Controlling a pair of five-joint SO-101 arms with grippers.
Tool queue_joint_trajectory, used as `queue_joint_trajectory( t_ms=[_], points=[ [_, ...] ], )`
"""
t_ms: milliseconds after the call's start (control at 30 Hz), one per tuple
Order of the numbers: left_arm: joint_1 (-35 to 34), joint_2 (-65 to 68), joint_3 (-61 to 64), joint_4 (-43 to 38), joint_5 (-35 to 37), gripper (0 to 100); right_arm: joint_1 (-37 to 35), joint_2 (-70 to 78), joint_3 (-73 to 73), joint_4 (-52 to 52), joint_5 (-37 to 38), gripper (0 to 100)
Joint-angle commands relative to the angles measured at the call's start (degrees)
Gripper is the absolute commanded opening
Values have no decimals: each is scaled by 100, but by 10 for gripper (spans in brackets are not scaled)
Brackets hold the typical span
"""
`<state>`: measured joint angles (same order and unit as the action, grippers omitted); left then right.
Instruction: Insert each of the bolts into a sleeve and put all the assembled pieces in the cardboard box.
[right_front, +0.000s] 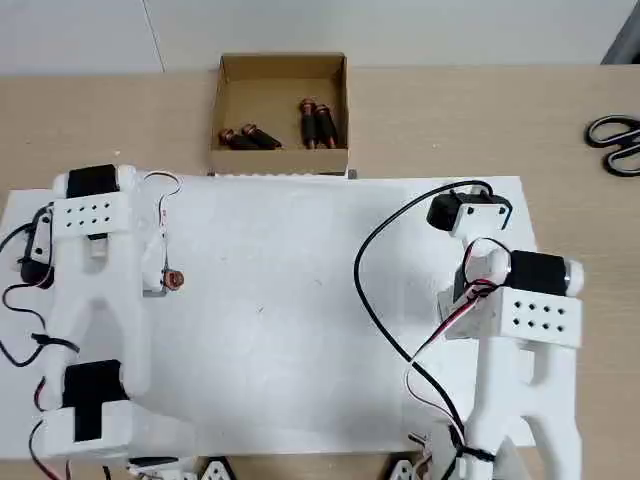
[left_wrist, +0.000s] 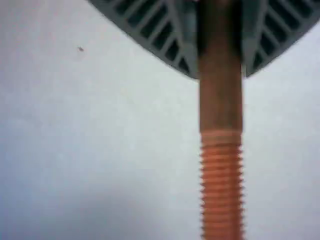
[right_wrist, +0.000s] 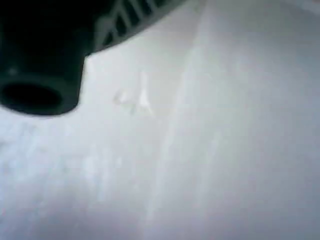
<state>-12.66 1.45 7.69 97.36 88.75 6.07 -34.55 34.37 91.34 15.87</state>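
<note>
My left gripper hangs over the left side of the white mat, shut on a copper bolt. In the left wrist view the bolt sticks out from between the grey ribbed fingers, threaded end free above the mat. My right gripper is over the mat's right side, shut on a black sleeve whose open bore faces outward. The cardboard box stands beyond the mat's far edge and holds several assembled pieces.
Black scissors lie on the wooden table at the far right. Cables loop from the right arm across the mat. Between the two arms the mat is bare.
</note>
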Motion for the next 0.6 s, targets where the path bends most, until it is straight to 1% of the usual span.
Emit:
queue_joint_trajectory(
  t_ms=[0,200,333,400,567],
  points=[
    [-44,-264,-277,88,44,8,40,-180,-44,-31,-44,3],
    [-44,-308,-286,97,18,12,40,-180,-44,-31,-44,3],
    [-35,-290,-286,97,-396,80,40,-180,-44,-31,-44,3],
    [-44,-273,-286,97,-378,107,40,-180,-44,-31,-44,3],
    [-53,-281,-286,97,-299,115,40,-180,-44,-31,-44,3]
  ],
)
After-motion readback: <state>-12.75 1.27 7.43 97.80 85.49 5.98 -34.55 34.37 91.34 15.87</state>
